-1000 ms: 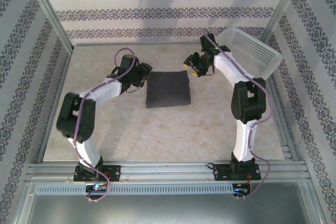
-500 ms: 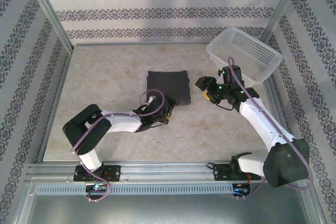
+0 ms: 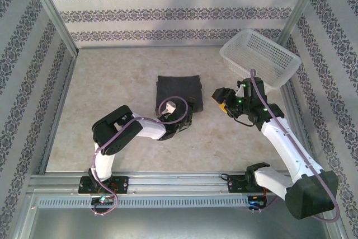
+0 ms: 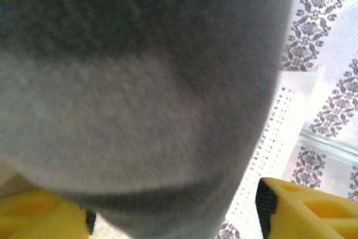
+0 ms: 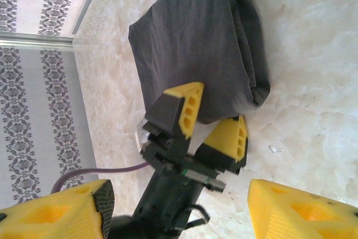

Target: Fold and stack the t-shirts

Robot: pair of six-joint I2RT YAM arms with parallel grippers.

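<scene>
Your left hand is at the 5 o'clock corner of the folded charcoal t-shirt. Its yellow fingers are apart and straddle that corner: one lies over the cloth, the other just beside the edge, over the desk. In its own wrist view you see cloth between the fingers with a gap left on one side, so nothing is clamped. Your right hand is near the shirt at its 3 o'clock, fingers spread and holding nothing. You'll find the t-shirt lying flat as a neat rectangle, a little toward 12 o'clock of the desk's middle. A white lattice basket stands at 2 o'clock, well apart from the shirt.
</scene>
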